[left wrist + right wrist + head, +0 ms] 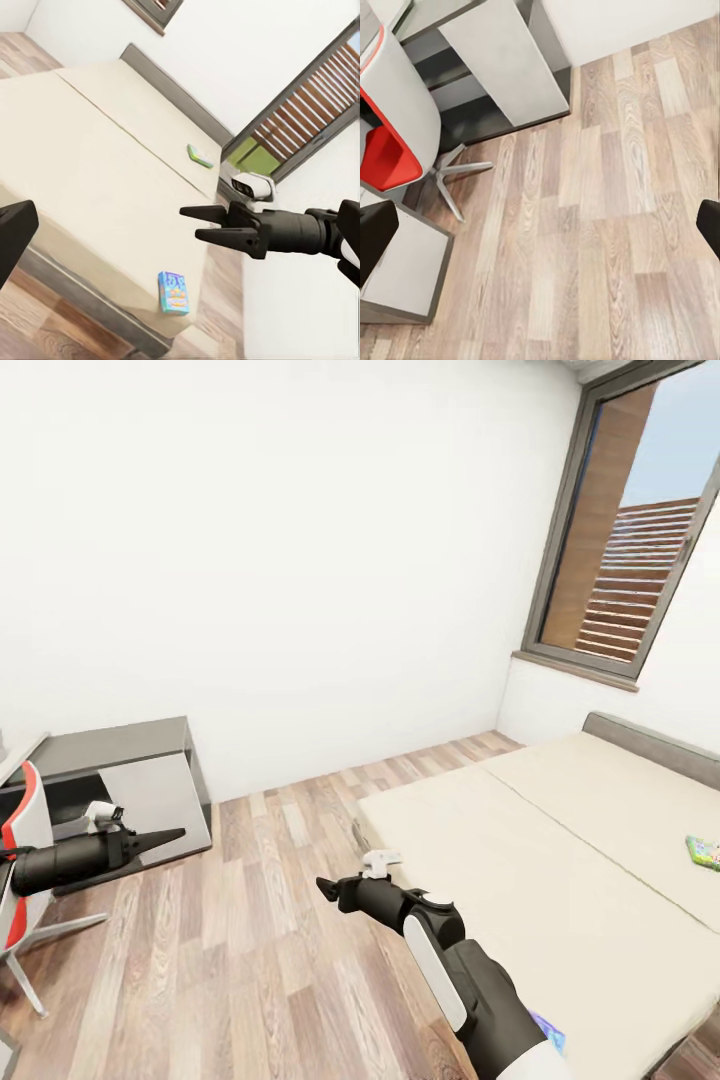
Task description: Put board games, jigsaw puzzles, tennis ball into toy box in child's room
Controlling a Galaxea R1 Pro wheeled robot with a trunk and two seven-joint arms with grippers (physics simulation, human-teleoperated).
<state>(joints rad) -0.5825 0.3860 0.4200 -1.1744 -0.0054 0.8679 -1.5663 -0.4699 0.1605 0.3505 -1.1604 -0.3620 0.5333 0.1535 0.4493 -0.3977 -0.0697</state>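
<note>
Bed (560, 840) at right, green game (704, 851) at its right edge; blue game (173, 292) near mattress corner. Left gripper (172, 836) state unclear; right gripper (196, 223) parted, empty.

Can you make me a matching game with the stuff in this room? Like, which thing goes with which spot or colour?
Things:
1. blue board game
2. green-edged board game
3. chair
4. window

Clues:
A. red and white, on the wood floor
B. grey frame, in the wall above the bed
C. on the bed, near the headboard
D. on the bed, close to its foot-end corner

Pairs: 1-D, 2-C, 3-A, 4-B
</note>
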